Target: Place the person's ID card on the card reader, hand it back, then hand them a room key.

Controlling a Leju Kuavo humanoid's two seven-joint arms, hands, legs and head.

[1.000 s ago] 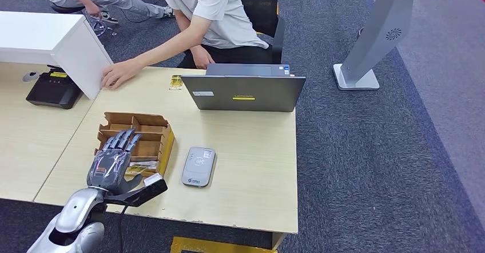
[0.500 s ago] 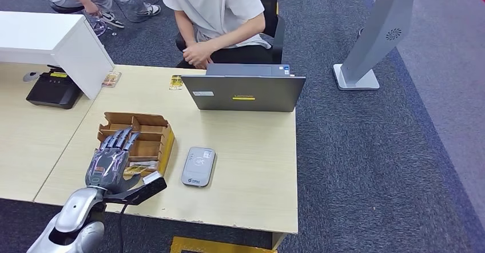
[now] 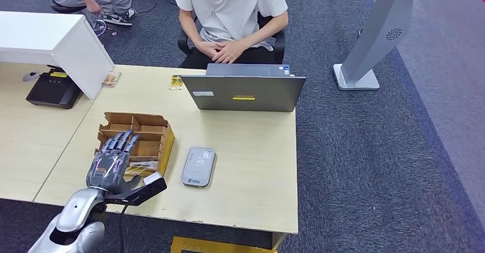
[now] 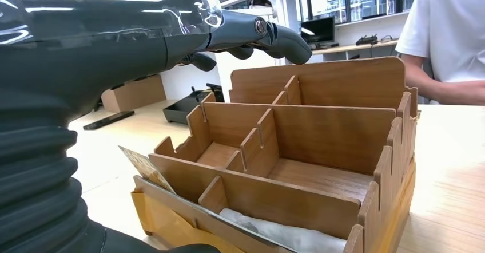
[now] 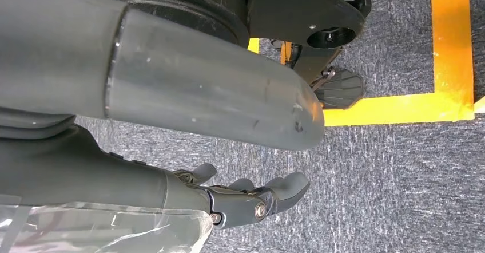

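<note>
My left hand hovers flat over the near end of the wooden organizer box, fingers stretched out and holding nothing. In the left wrist view its fingers reach above the box's compartments; a patterned card leans in the front slot. The grey card reader lies on the desk just right of the box. A small card lies by the white partition, another yellow card beside the laptop. My right hand hangs over the carpet with nothing in it, fingers loosely apart.
A person sits behind the desk, hands clasped in the lap. A grey laptop stands at the far desk edge. A white partition and a black device are at the far left. A grey stand is on the carpet to the right.
The person drew their arm back from the desk, left a card by the white partition, and sat upright with hands clasped. My left hand has hardly moved.
</note>
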